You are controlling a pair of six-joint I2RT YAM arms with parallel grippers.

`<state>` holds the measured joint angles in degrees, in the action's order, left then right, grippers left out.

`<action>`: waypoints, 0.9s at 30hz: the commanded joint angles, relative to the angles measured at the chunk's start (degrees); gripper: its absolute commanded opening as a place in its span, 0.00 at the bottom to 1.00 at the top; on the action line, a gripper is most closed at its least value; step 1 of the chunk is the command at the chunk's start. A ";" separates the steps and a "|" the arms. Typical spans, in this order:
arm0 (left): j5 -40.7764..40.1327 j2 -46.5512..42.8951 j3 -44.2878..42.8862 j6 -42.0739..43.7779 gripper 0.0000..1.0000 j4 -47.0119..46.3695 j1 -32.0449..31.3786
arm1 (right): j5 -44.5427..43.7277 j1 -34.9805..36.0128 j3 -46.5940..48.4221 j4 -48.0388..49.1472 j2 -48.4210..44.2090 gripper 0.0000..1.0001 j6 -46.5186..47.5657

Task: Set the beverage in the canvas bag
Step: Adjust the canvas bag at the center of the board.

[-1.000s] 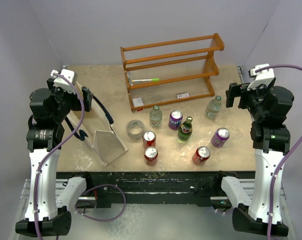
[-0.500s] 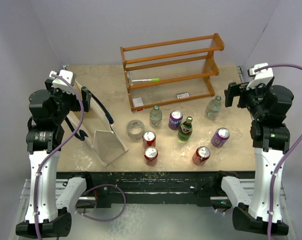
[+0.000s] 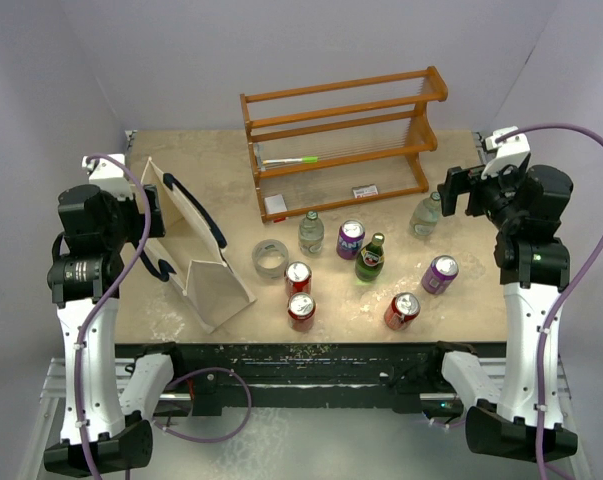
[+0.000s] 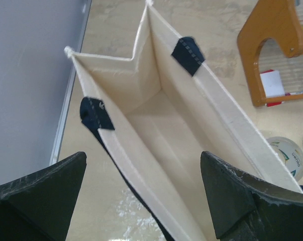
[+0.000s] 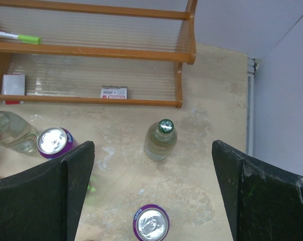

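The cream canvas bag (image 3: 213,288) with navy handles stands open on the left of the table. In the left wrist view its inside (image 4: 166,130) is empty. My left gripper (image 3: 153,208) is open above the bag's left end, and the bag's near wall runs between the fingers (image 4: 143,168). My right gripper (image 3: 457,191) is open and empty above a clear bottle (image 3: 427,214), which shows between the jaws (image 5: 160,140). A purple can (image 5: 150,222) stands nearer to me. More drinks stand mid-table: a green bottle (image 3: 370,258), a purple can (image 3: 350,239) and red cans (image 3: 298,277).
An orange-brown wooden rack (image 3: 341,140) stands at the back, with a marker and small cards on it. A tape roll (image 3: 270,259) lies between the bag and the cans. Another clear bottle (image 3: 310,232) stands mid-table, and red cans (image 3: 401,311) stand near the front. Walls close in on both sides.
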<state>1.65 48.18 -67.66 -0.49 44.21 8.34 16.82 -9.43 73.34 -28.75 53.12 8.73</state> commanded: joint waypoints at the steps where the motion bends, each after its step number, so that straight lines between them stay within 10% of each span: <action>1: 1.89 0.02 -1.43 -3.63 0.96 2.54 4.38 | 3.11 -0.32 -2.38 3.77 -1.41 1.00 0.32; 14: 14.38 3.41 2.20 -3.71 0.70 0.80 9.13 | 4.92 -0.32 -4.91 4.67 -2.59 1.00 -0.02; 27: 22.37 9.47 0.73 1.65 0.23 2.15 9.08 | 5.44 -0.32 -3.01 5.10 1.12 1.00 -0.04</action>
<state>19.92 56.55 -65.23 -2.31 46.65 17.02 20.75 -9.43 68.42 -26.50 52.75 8.69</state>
